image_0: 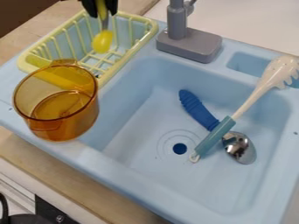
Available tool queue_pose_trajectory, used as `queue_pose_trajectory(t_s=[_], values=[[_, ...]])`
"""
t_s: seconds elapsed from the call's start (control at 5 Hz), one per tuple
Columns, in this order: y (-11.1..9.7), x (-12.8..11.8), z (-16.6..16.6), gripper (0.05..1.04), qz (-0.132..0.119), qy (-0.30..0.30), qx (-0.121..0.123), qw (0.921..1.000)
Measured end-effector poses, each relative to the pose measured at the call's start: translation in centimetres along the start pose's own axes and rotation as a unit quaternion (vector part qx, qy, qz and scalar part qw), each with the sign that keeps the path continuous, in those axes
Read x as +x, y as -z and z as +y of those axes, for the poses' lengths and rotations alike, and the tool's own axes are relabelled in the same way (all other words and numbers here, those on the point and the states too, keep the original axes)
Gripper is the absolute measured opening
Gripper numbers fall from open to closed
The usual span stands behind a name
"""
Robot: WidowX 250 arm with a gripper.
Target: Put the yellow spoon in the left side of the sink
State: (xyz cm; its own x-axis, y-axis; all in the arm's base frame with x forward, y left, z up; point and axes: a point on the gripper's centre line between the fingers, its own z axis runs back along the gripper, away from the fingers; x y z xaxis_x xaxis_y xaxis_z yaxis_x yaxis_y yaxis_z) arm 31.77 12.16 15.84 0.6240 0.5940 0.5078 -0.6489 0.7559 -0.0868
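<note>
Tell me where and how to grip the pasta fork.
Take the pasta fork by its neck, from above, jaws closing across it: slim and straight, it slants up toward the rim of the sink and seems free on both sides, whereas the handle crosses the blue spoon.

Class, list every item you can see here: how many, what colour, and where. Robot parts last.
yellow spoon: 1, yellow, in the hand, above the rack
dish rack: 1, pale yellow, sink unit's back-left corner
pot: 1, see-through amber, in front of rack
faucet: 1, grey, sink's back rim
sink: 1, light blue, centre
metal spoon: 1, silver with blue handle, in basin
pasta server: 1, cream and teal, across metal spoon
worktop: 1, light brown, around sink
hand: 1, black, top edge
</note>
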Motion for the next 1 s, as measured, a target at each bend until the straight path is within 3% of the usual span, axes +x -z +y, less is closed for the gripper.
queue_pose_trajectory(t_s=[0.2, 0.4, 0.6, 0.8, 1.0], values=[[-1.8, -0.6, -0.7, 0.327, 0.006, -0.032, -0.006, 0.9994], [-2.5, -2.1, -1.6, 0.327, 0.024, -0.069, 0.022, 0.9971], [-4.2, -3.4, -2.7, 0.327, 0.016, -0.119, 0.029, 0.9924], [-4.6, -5.0, -3.9, 0.327, 0.021, -0.147, 0.04, 0.9882], [-5.2, -6.5, -5.6, 0.327, 0.006, -0.157, 0.046, 0.9866]])
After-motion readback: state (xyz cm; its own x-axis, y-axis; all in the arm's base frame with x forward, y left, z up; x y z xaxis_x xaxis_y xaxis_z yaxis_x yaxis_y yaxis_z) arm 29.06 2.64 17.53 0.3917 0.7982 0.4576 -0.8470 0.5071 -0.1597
